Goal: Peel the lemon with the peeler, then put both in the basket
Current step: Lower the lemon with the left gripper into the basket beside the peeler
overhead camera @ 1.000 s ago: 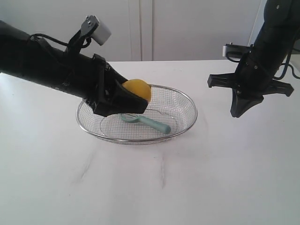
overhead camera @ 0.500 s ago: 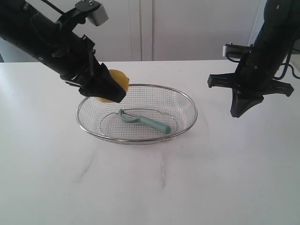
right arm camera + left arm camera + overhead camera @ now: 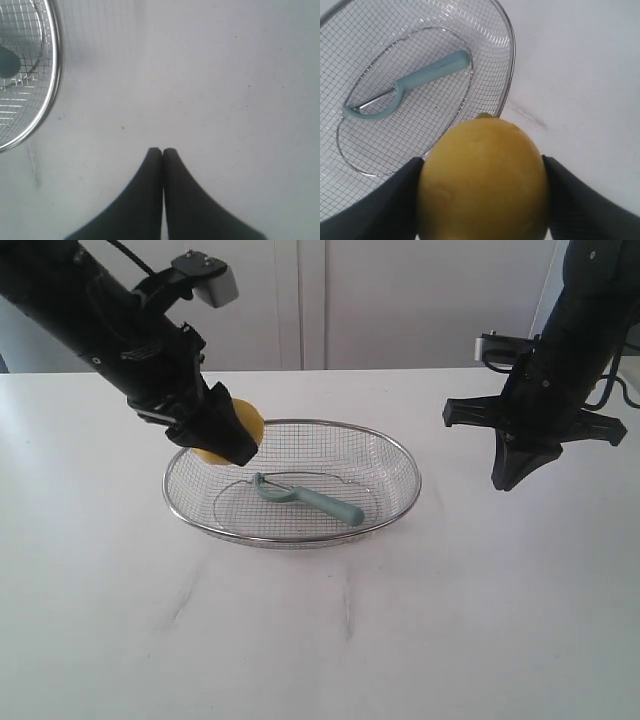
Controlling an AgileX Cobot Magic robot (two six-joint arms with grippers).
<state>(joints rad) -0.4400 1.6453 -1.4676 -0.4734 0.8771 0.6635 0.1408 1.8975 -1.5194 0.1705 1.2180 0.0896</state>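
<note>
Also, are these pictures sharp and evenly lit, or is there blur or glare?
Exterior view: soft, even light, white table nearly washed out. Left wrist view: the close lemon slightly soft, the peeler sharper. Right wrist view: glint on the basket rim; the right gripper featureless black.

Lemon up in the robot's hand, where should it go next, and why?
Probably slide the lemon a little toward the middle of the basket before letting go. The left gripper holds it right above the basket's rim, so a drop here might bounce it out. The peeler already lies inside.
</note>
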